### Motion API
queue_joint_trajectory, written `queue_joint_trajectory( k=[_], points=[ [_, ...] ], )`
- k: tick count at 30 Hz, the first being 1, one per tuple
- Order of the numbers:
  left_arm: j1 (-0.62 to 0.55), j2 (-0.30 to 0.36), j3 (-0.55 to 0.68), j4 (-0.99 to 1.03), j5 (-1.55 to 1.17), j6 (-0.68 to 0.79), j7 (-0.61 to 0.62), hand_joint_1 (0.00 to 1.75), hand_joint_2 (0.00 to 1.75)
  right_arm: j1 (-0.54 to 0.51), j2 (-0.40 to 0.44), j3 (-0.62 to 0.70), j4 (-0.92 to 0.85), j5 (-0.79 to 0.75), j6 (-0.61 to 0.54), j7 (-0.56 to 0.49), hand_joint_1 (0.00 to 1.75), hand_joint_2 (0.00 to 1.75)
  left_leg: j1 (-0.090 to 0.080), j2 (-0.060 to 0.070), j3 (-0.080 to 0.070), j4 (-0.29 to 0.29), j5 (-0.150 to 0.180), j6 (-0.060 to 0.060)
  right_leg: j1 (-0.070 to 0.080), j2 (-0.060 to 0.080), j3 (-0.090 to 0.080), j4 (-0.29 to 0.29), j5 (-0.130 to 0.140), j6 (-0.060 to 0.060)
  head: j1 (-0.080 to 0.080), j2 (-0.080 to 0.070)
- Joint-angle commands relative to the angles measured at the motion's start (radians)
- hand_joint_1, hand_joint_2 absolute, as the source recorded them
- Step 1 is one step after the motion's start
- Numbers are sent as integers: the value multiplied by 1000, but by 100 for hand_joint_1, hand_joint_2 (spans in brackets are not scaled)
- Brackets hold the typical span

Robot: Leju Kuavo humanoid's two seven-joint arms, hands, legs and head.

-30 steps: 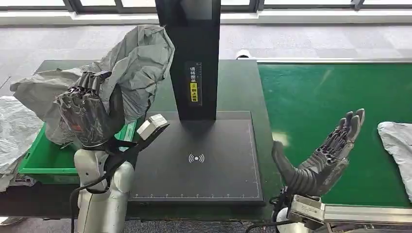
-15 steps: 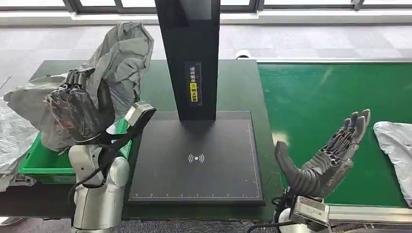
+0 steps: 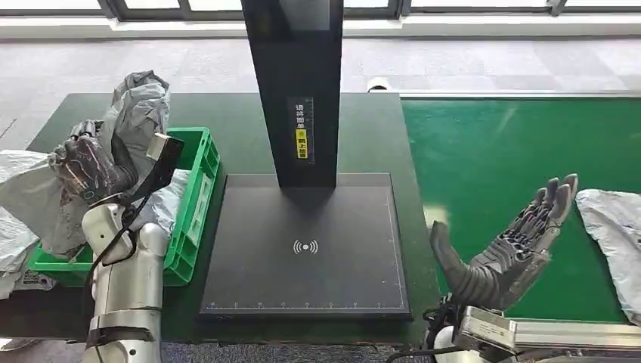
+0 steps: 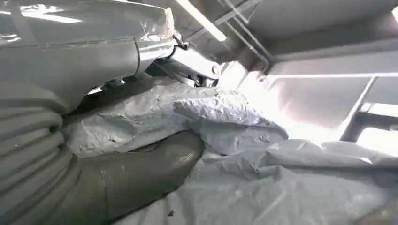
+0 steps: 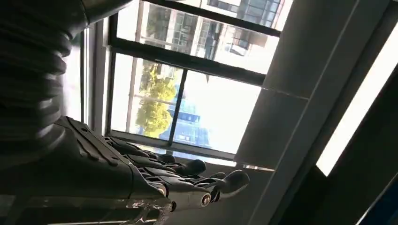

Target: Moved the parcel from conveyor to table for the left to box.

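A dark green worktop [image 3: 242, 121] stands in front of a two-legged robot, with a green conveyor belt [image 3: 499, 166] along its right edge. At the left edge of the worktop sits an open green plastic box [image 3: 193, 198]. The left robot hand [image 3: 89, 168] is raised over this box and grasps a crumpled grey parcel [image 3: 137, 106], a soft plastic mailing bag. The parcel hangs above the far end of the box, not yet lying in it. From the camera at the left wrist, the thick grey thumb [image 4: 141, 171] presses into the wrinkled grey parcel [image 4: 225, 122].

More grey bags [image 3: 23, 198] are heaped off the left edge of the worktop, beside the box. In the middle of the worktop lies a flat black scanner pad [image 3: 306, 249] with a tall black post [image 3: 298, 83] rising from its far side.

The right robot hand [image 3: 506, 249] is held up at the near left edge of the conveyor belt, released, fingers spread, palm empty. Another grey bag [image 3: 614, 234] lies on the belt at its right edge, just beyond those fingertips and not touching them.
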Motion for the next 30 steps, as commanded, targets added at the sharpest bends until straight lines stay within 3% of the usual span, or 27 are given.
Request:
queue_joint_trajectory(
  k=[1,15,16,17,30],
  points=[
    [-70,39,107,149,-61,-1,12,175,175,-13,-26,-7,74,-19,1,0,0,175,0,0,3,-2,0,1,0,0,4,-2,0,0,0,0],
    [-76,57,92,192,-80,-1,58,175,175,-16,-28,-21,98,-26,1,0,0,175,0,0,3,-2,0,1,1,-1,4,-3,0,0,0,0],
    [-74,53,91,181,-76,-1,57,40,175,-18,-32,-21,103,-32,1,0,0,175,0,-1,3,-2,0,1,1,-1,4,-3,0,0,0,0],
    [-73,53,91,177,-78,-1,58,0,175,-19,-32,-22,104,-32,1,0,0,175,0,0,2,-1,0,0,1,-1,2,-1,0,0,0,0],
    [-80,43,113,167,-46,-1,24,0,175,-30,-26,-32,124,-27,1,0,0,175,1,0,2,-1,0,1,1,-1,3,-2,0,0,0,0]
  ],
)
